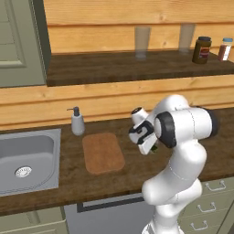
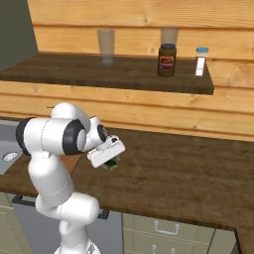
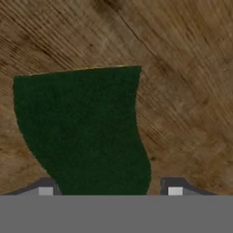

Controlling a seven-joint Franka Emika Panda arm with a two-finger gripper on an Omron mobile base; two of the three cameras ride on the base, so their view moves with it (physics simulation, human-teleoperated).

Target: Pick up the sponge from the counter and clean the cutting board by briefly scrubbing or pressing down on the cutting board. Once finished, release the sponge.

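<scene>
Straddling the sponge (image 3: pixel 84 132) at lower centre of the hand view, the gripper (image 3: pixel 110 191) has jaws spread either side, not pinching. Judged: close squarely, then carry toward the cutting board (image 1: pixel 103 152) on the counter (image 1: pixel 132 169).

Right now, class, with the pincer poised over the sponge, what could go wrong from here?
1. The small dark green rectangular sponge lies off-centre between the open pincer tips, so closing may shove or skew it on the dark brown wood-grain counter.
2. The white pump soap bottle stands just behind the light brown wooden cutting board; a wide scrub might knock it over.
</scene>
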